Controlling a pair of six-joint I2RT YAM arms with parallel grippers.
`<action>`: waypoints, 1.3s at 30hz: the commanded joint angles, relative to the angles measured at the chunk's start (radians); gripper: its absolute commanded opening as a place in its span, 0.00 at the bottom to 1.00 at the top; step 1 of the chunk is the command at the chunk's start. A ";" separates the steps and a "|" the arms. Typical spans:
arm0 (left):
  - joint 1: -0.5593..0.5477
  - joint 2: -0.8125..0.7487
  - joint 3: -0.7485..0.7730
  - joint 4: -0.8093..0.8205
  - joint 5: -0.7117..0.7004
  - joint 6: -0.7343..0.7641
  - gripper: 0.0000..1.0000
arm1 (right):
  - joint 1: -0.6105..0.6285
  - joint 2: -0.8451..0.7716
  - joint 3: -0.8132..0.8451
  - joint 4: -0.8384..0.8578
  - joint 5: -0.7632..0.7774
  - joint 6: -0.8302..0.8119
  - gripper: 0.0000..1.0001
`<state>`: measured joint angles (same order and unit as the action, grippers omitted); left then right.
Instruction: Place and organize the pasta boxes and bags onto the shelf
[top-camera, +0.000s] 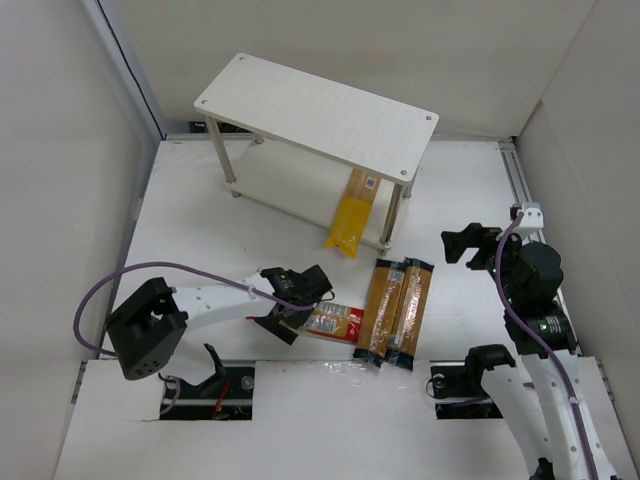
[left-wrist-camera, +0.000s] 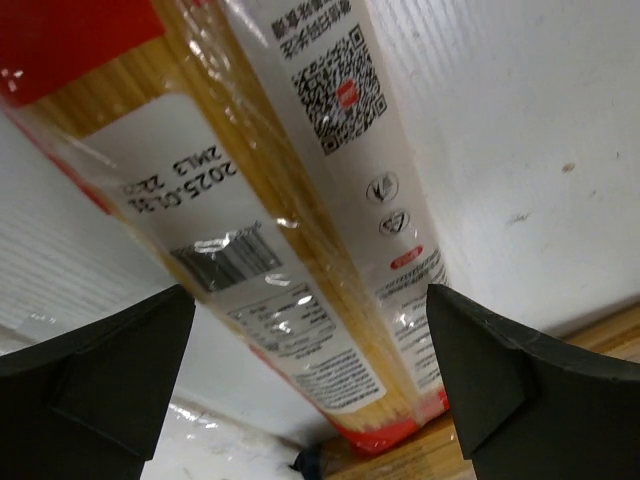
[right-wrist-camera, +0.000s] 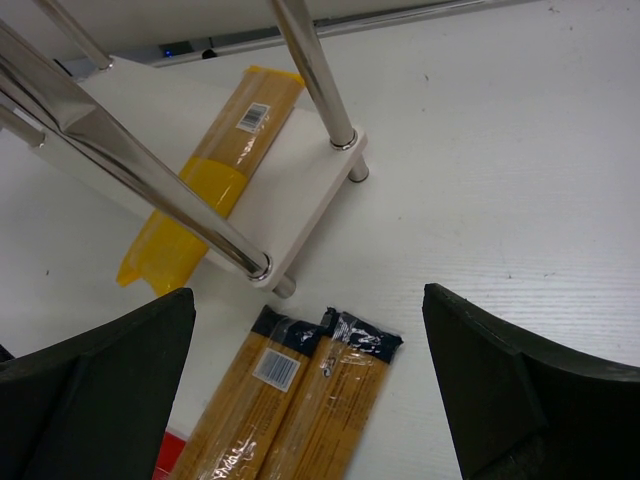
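Note:
The shelf (top-camera: 330, 110) stands at the back, with the yellow bag (top-camera: 352, 215) on its lower board, one end poking past the front edge. Two clear spaghetti bags (top-camera: 383, 310) (top-camera: 411, 312) lie side by side on the table. Left of them lies the red-and-orange box (top-camera: 335, 322). My left gripper (top-camera: 293, 303) is open over the box's middle. In the left wrist view the box (left-wrist-camera: 300, 230) runs between the wide-apart fingers (left-wrist-camera: 110, 370) without touching them. My right gripper (top-camera: 468, 245) hangs open and empty, right of the shelf. The right wrist view looks down on both spaghetti bags (right-wrist-camera: 300, 400) and the yellow bag (right-wrist-camera: 215, 170).
Grey walls close in the table on the left, back and right. The shelf's metal legs (right-wrist-camera: 315, 75) stand near the yellow bag. A purple cable (top-camera: 150, 268) loops over the left arm. A spaghetti bag shows beside the box's end.

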<state>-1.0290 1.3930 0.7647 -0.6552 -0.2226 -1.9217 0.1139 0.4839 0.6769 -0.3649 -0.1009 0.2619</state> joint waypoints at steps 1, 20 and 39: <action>0.036 0.044 -0.008 0.031 -0.115 -0.522 1.00 | 0.012 -0.001 0.015 0.052 0.003 0.008 1.00; 0.119 0.299 0.119 0.102 0.031 -0.161 0.13 | 0.012 -0.057 0.006 0.061 0.066 0.017 1.00; 0.091 -0.129 0.227 0.401 -0.572 0.918 0.00 | 0.012 -0.097 -0.004 0.070 0.064 0.017 1.00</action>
<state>-0.9752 1.3865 0.9791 -0.5362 -0.6094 -1.3384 0.1139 0.3923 0.6716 -0.3496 -0.0414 0.2684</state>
